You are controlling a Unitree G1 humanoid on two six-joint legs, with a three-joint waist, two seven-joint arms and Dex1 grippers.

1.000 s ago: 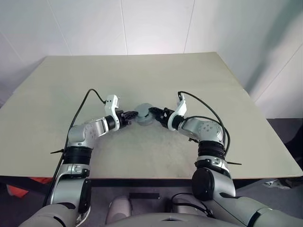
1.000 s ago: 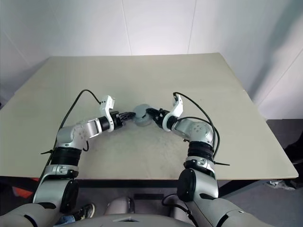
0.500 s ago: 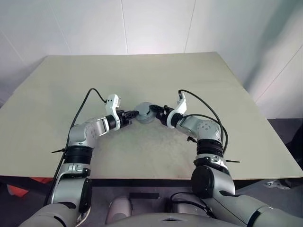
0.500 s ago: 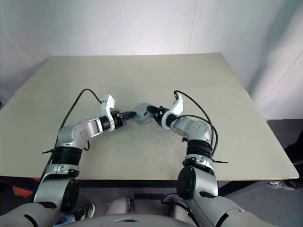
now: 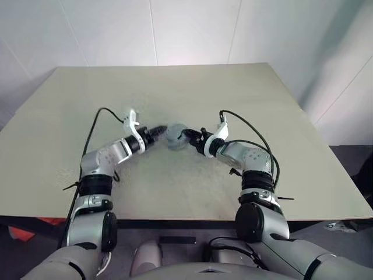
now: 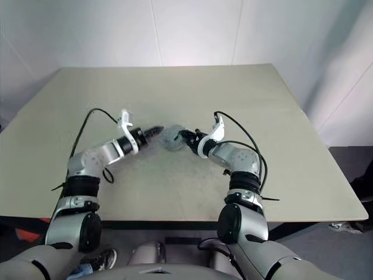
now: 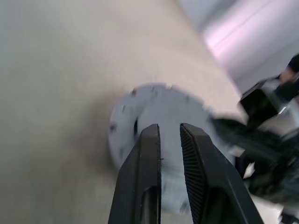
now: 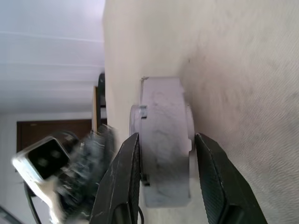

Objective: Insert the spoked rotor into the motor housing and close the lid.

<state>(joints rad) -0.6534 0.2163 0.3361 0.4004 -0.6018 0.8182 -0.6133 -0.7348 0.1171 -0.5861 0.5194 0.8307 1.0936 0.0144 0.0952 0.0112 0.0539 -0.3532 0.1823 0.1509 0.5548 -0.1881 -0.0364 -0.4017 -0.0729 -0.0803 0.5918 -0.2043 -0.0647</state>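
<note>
Left hand (image 5: 161, 129): two black fingers (image 7: 145, 172) pressed nearly together, only a narrow slit between them, holding nothing. Raised just above the desk, pointing toward the grey disc from the robot's left; fingertips just beside the disc's rim. Whether they touch it cannot be told.

Right hand (image 5: 187, 137): fingers (image 8: 122, 182) spread partway, one on each flat side of the grey disc. In the right wrist view the disc's body sits in the gap between the two fingers, close to both; whether they press on it cannot be told. The hand reaches in from the robot's right, angled slightly downward.

Motor housing (image 5: 176, 136): thick round grey assembly, seen as a short drum with a stepped edge and a small tab on its rim. It is level, its flat face up, near the middle of the desk, between the two hands. In the left wrist view (image 7: 159, 119) its flat grey face, with small marks around the edge, is turned upward. Windings and rotor cannot be made out.

Desk (image 5: 192, 87): large, pale beige top, slightly mottled, dark front edge.

Room: plain white panelled walls (image 5: 192, 29) behind the desk; dark floor (image 5: 349, 160) at the robot's right. Black cables (image 5: 247, 125) loop from both wrists.
</note>
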